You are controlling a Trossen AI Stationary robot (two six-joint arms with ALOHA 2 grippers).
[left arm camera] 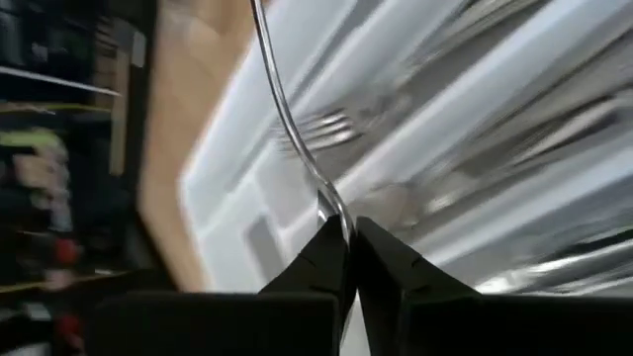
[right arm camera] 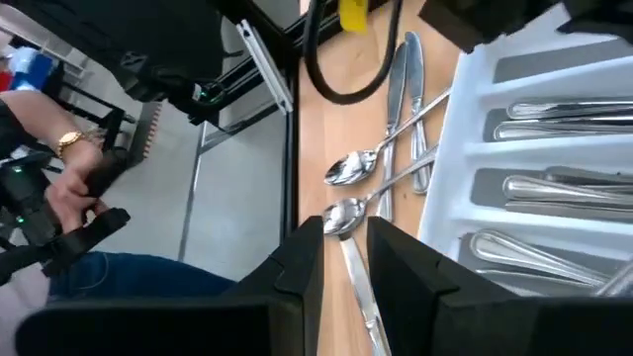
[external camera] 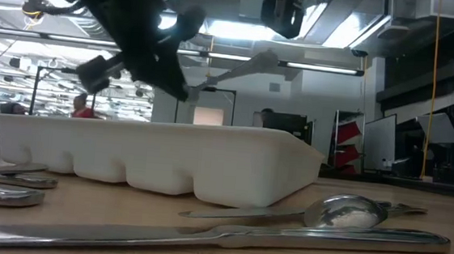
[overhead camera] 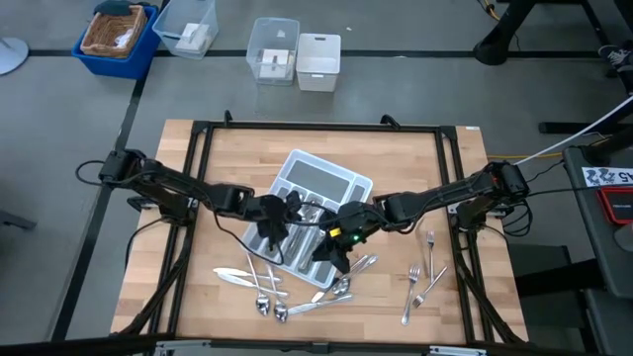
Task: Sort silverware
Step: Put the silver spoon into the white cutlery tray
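The left gripper [left arm camera: 348,242] pinches a spoon [left arm camera: 297,138] by its handle above the cutlery tray [overhead camera: 336,180] at the table's [overhead camera: 396,168] centre. The right gripper [right arm camera: 344,247] hovers with fingers parted over a spoon [right arm camera: 348,222] beside the tray's near edge, where more silverware [overhead camera: 297,292] lies.

A wooden table [overhead camera: 227,158] bears a white tray [overhead camera: 348,185] and loose silverware [overhead camera: 420,282].
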